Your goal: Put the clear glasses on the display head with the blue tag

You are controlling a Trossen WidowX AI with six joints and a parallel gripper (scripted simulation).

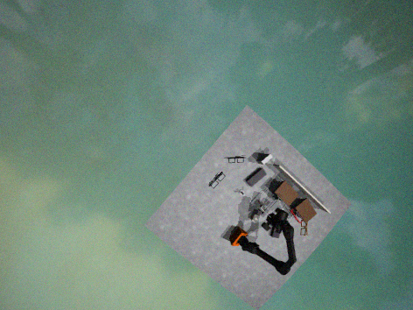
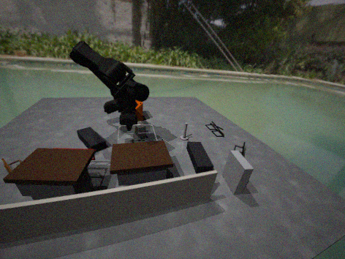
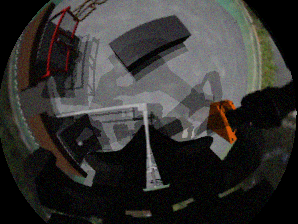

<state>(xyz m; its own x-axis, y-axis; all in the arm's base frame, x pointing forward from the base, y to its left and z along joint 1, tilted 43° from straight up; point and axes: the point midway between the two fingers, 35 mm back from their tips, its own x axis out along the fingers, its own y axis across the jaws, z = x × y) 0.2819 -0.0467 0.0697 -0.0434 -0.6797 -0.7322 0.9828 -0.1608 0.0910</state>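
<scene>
One end effector point(image 2: 129, 124), mid-frame in my exterior view, is clamped nearly shut on the clear glasses point(image 2: 140, 132), which I hold off the worktop point(image 2: 256, 219) just behind the brown-topped head point(image 2: 140, 156), I judge for seating.

Bent arm point(image 2: 110, 71) points down, jaws clamped on clear glasses point(image 2: 137, 129).

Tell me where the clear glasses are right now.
In the exterior view the clear-framed glasses hang pinched in the black gripper, just above the table behind the right-hand brown-topped display head, left of the small grey upright stand.
</scene>
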